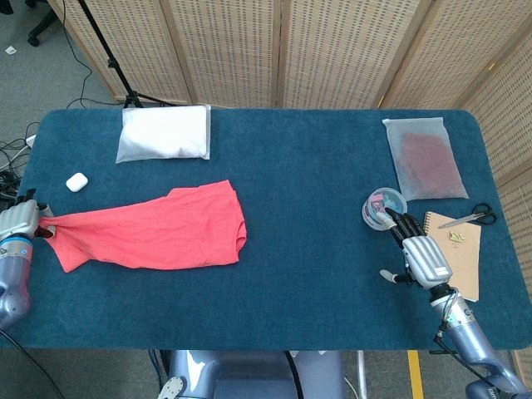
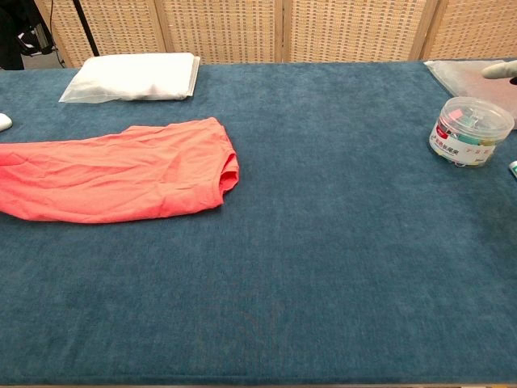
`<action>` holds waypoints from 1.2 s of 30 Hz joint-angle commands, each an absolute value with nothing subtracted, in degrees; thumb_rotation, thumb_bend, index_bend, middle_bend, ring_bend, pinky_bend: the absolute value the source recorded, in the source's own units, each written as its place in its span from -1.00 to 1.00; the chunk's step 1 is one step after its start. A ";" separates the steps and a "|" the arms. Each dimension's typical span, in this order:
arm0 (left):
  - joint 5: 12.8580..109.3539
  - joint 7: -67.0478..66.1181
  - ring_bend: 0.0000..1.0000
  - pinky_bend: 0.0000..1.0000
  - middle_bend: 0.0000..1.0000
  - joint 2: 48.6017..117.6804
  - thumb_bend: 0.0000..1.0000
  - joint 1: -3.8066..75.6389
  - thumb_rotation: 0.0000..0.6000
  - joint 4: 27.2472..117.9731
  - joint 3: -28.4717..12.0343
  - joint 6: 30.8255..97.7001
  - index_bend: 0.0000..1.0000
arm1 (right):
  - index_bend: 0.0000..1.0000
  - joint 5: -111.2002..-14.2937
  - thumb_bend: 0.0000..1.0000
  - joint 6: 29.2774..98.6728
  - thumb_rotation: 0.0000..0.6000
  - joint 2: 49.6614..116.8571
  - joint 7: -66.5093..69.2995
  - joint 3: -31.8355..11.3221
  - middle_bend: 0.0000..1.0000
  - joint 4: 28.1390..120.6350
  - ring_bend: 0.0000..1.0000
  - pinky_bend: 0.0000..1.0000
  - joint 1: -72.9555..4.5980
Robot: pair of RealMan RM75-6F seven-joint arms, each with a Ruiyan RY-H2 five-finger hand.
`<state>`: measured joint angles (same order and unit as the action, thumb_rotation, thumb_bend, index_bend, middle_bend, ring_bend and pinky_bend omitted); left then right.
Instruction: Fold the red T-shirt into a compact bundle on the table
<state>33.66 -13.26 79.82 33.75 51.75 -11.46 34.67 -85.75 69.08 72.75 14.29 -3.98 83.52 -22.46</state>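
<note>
The right hand (image 1: 424, 258) rests near the front right, fingers spread, holding nothing. The left hand (image 1: 21, 218) grips the red T-shirt (image 1: 154, 231) at its left end; the shirt lies long on the table (image 1: 299, 291). The round clip box (image 2: 470, 129) has a label, unreadable. Behind lies a white bag (image 1: 164, 133).

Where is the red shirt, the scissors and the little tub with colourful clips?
red T-shirt (image 1: 158, 231): head view, middle of the cloth.
scissors (image 1: 470, 219): head view, where blades meet handles.
clip tub (image 2: 470, 132): chest view, clear side wall.
</note>
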 commanded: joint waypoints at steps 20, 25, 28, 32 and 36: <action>64.20 13.93 -1.00 -1.00 -1.00 69.19 -0.04 29.36 1.00 75.02 -17.72 43.07 0.55 | -1.00 -86.27 -1.00 69.49 1.00 71.87 15.34 -4.00 -1.00 84.42 -1.00 -1.00 -22.28; 63.03 9.96 -1.00 -1.00 -1.00 71.00 -0.04 32.17 1.00 77.17 -18.12 43.92 0.55 | -1.00 -86.37 -1.00 69.53 1.00 71.69 15.64 -4.01 -1.00 84.52 -1.00 -1.00 -22.28; 60.43 6.02 -1.00 -1.00 -1.00 74.77 -0.04 35.81 1.00 77.31 -18.73 43.54 0.55 | -1.00 -86.36 -1.00 69.49 1.00 71.60 15.90 -4.04 -1.00 84.51 -1.00 -1.00 -22.30; 57.61 0.50 -1.00 -1.00 -1.00 79.08 -0.04 39.63 1.00 76.00 -18.66 43.88 0.55 | -1.00 -86.43 -1.00 69.57 1.00 71.47 16.27 -4.08 -1.00 84.50 -1.00 -1.00 -22.30; 54.62 -4.68 -1.00 -1.00 -1.00 82.55 -0.04 43.06 1.00 75.00 -18.54 44.18 0.55 | -1.00 -86.48 -1.00 69.51 1.00 71.40 16.61 -4.02 -1.00 84.39 -1.00 -1.00 -22.29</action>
